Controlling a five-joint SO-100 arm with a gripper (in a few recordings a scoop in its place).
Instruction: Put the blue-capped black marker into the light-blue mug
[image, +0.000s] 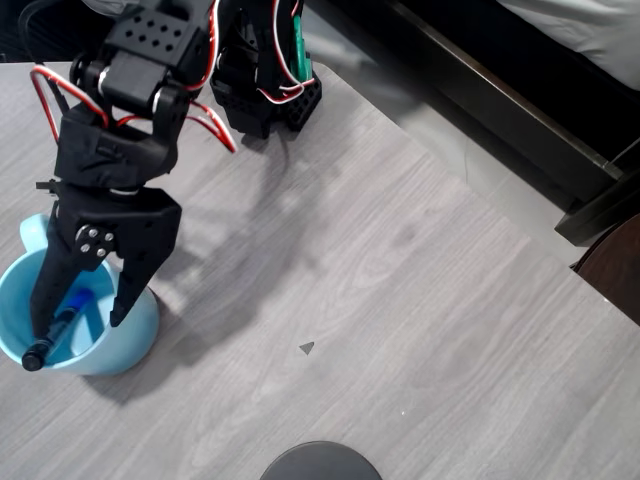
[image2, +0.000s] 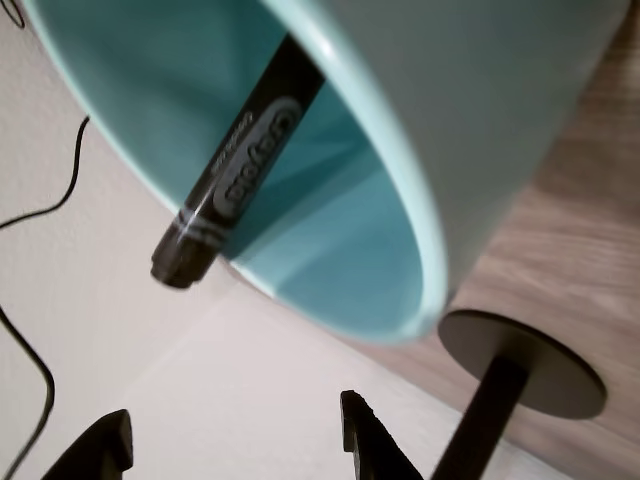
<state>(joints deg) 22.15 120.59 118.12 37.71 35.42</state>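
Overhead view: pale sky-blue glossy ceramic mug (image: 135, 335) stands at about 8 o'clock on the grey wood-grain tabletop (image: 400, 300), its loop handle toward 11 o'clock of the mug. The slim blue-capped black marker (image: 62, 322) lies tilted inside the mug: blue cap down in the bowl, black tail end resting on the rim at the mug's 7 o'clock and poking just past it.

The black two-finger gripper (image: 78, 330) hangs directly over the mug mouth, pointing toward 6 o'clock. Its fingers are spread apart, one on each side of the marker; I cannot tell whether either finger touches the barrel, but nothing is clamped between them. Red and white wires loop along the arm above it.

A dark grey round object (image: 320, 462) sits at the table's 6 o'clock edge, well apart from the mug.

Wrist view: the mug (image2: 500, 120) fills the upper part of the frame, its mouth facing the camera. The marker (image2: 245, 160) leans on the inner wall, its printed black barrel crossing the rim at about 9 o'clock. The two dark fingertips (image2: 100, 445) show at the bottom edge with a wide gap between them. The dark round object (image2: 525, 365) lies at 4 o'clock.
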